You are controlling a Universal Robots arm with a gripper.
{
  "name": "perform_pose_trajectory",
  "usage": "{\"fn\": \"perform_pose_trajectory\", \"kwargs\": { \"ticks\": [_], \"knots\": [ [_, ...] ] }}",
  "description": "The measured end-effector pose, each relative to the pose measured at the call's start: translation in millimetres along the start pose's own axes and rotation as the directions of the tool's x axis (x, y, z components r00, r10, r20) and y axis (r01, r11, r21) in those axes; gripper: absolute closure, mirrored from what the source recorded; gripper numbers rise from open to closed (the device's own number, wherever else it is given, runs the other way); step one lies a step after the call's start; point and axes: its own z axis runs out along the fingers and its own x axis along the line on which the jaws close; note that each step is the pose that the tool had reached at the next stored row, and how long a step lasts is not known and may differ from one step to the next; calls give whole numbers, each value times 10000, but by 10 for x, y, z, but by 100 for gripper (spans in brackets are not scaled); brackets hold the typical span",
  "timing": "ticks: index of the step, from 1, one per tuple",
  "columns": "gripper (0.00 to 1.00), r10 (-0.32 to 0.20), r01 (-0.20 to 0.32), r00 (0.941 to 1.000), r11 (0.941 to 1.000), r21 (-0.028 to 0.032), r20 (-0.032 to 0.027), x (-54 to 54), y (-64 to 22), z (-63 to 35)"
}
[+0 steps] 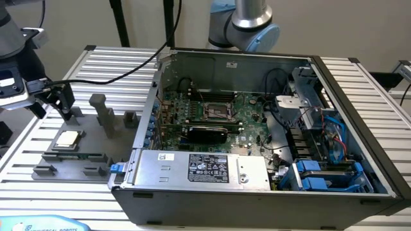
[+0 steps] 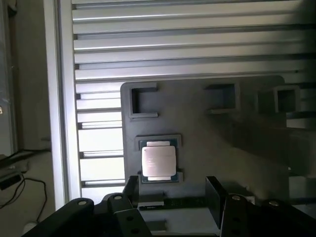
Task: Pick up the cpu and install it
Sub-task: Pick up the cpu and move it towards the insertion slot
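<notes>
Wrist view: I'm hovering my gripper, jaws released, near the cpu, judging it light, rigid and fragile; its edges suit gripping.

Apparently "UNIVERSAL ROBOTS" on the light-blue object

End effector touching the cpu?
Apart. Exterior view: the open end effector hangs above the cpu, with grey fixture visible between them.
</notes>
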Motion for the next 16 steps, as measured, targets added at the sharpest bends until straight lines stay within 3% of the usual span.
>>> {"fn": "perform_pose_trajectory", "kwargs": {
  "ticks": [16],
  "knots": [
    [35,-79,79,10000,10000,-1,-4,28,-35,289]
  ]
}}
